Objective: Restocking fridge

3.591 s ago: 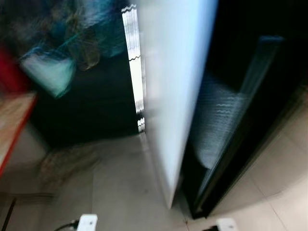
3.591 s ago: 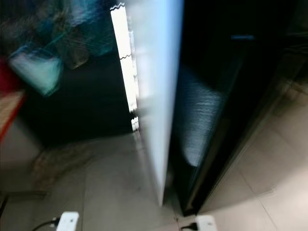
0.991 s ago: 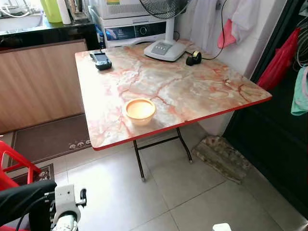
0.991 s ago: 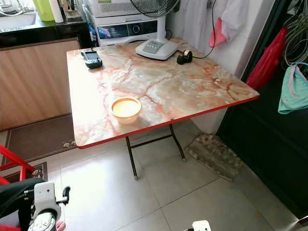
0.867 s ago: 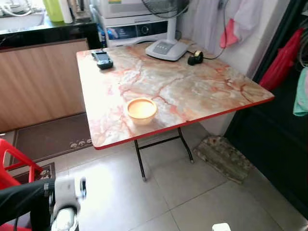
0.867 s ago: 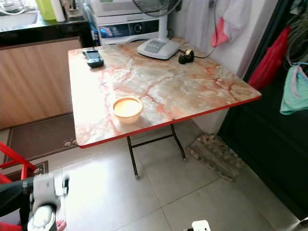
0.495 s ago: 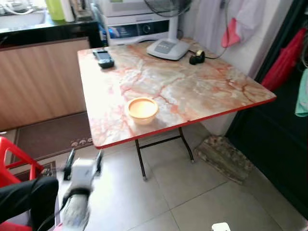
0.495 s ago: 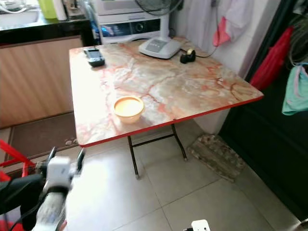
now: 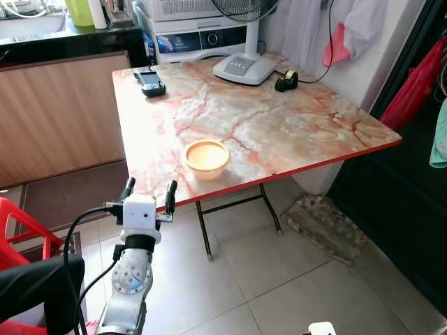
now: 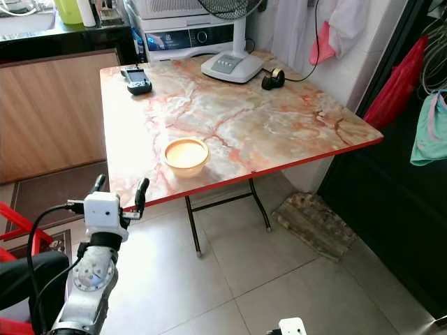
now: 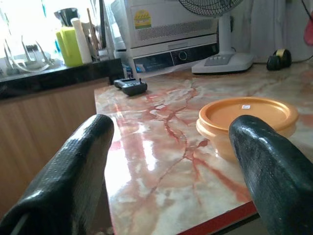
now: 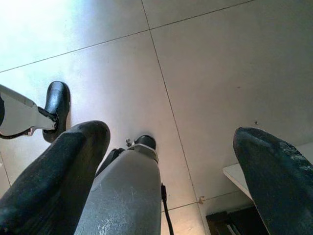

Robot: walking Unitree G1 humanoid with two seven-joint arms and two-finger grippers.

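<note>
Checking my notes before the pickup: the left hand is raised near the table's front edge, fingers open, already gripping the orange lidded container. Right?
Not quite. The left hand is raised near the table's front edge, fingers open, but it grips nothing: the orange lidded container sits apart on the tabletop, beyond the fingers. The left eye view shows the gap.

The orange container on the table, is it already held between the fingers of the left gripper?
No, the orange container sits on the table, apart from the open left gripper, which is raised before the table's edge.
</note>
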